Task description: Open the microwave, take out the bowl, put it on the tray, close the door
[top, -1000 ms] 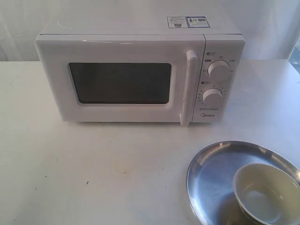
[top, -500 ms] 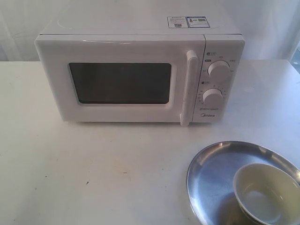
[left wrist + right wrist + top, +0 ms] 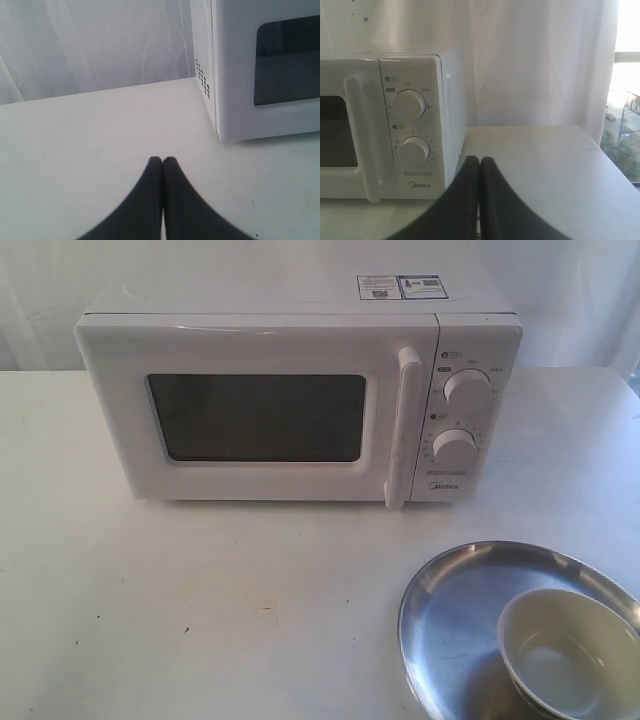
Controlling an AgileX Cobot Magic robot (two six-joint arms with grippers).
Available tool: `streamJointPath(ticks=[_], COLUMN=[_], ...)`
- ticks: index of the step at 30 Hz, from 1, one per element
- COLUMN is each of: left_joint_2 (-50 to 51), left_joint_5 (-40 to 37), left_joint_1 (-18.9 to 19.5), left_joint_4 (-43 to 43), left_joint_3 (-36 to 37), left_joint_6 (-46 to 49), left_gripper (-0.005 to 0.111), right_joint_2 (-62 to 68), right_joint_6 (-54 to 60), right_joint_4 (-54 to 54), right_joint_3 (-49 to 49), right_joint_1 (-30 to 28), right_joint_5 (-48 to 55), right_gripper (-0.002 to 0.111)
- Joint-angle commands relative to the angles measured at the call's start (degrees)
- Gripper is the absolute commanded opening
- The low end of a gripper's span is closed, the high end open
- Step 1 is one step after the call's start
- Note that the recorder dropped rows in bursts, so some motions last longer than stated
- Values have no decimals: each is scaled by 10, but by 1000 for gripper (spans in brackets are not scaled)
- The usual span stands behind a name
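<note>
The white microwave [image 3: 300,390] stands at the back of the table with its door [image 3: 255,415] shut and the bar handle [image 3: 403,428] beside two knobs. A cream bowl [image 3: 565,652] sits inside the silver tray [image 3: 450,610] at the front right. Neither arm shows in the exterior view. My left gripper [image 3: 162,160] is shut and empty over bare table, off the microwave's [image 3: 260,70] left front corner. My right gripper [image 3: 480,160] is shut and empty too, near the microwave's [image 3: 395,125] right side by the knobs.
A white curtain hangs behind the table [image 3: 200,610]. A window [image 3: 627,100] shows past the table's right edge in the right wrist view.
</note>
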State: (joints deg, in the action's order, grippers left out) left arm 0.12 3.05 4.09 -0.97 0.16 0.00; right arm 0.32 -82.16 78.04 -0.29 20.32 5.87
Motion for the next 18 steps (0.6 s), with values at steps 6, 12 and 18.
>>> streamJointPath(ticks=[6,12,18], left_joint_2=[-1,-1,-1], left_joint_5=[-1,-1,-1], left_joint_1=[-1,-1,-1], left_joint_4=[6,6,6], left_joint_3=[-2,-2,-2], left_joint_6=[0,0,0], left_gripper=[0,0,0], right_joint_2=[-3,-3,-3], right_joint_6=[425,612,810], right_joint_4=[-370,-558,-766], right_joint_3=[3,3,3], right_joint_1=[-3,-13,-40], right_joint_5=[4,-43,-79], right_gripper=[0,0,0])
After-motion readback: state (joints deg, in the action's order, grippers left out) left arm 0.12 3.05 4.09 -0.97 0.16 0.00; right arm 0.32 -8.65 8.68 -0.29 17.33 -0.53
